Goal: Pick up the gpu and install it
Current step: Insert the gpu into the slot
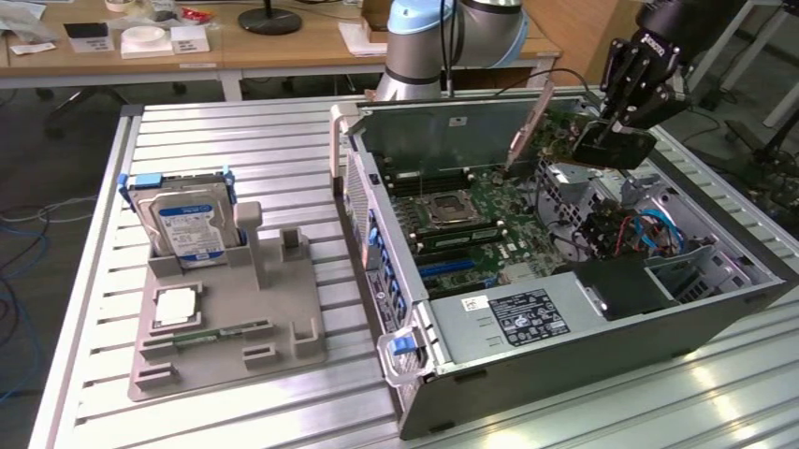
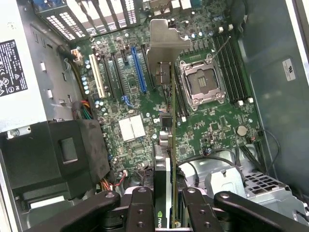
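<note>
Gripper (image 2: 168,198) clamped the gpu (image 2: 166,140), jaws partway closed, card held edge-on over motherboard (image 2: 217,130) inside open computer case (image 1: 624,348).

Grey-blue arm (image 1: 452,42), black end effector (image 1: 631,120)

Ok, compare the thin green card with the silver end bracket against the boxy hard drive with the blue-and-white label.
The gpu hangs in the gripper over the motherboard; the hard drive stands in the grey holder outside the case. The gpu is a thin card, the hard drive a thick box. Both stand on edge.
</note>
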You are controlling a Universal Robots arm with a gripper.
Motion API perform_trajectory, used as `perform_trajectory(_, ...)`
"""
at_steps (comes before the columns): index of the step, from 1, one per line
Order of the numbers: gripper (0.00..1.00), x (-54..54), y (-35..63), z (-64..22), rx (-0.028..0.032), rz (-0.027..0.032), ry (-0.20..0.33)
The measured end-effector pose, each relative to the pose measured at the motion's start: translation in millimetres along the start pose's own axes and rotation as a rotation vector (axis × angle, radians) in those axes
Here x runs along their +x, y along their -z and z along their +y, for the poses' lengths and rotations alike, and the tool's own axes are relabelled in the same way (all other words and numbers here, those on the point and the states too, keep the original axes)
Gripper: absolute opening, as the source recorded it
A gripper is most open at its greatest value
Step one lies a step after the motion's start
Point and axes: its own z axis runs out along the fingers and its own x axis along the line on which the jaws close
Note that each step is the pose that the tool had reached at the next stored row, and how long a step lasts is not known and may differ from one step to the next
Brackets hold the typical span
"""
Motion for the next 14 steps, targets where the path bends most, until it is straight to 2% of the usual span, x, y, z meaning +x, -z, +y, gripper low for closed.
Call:
perform_trajectory(3, 0.27, 0.0, -0.1, 0.0, 0.0000, 0.0012, 0.015)
perform_trajectory(14, 0.27, -0.1, -1.2, -0.1, 0.0003, 0.0143, 0.168)
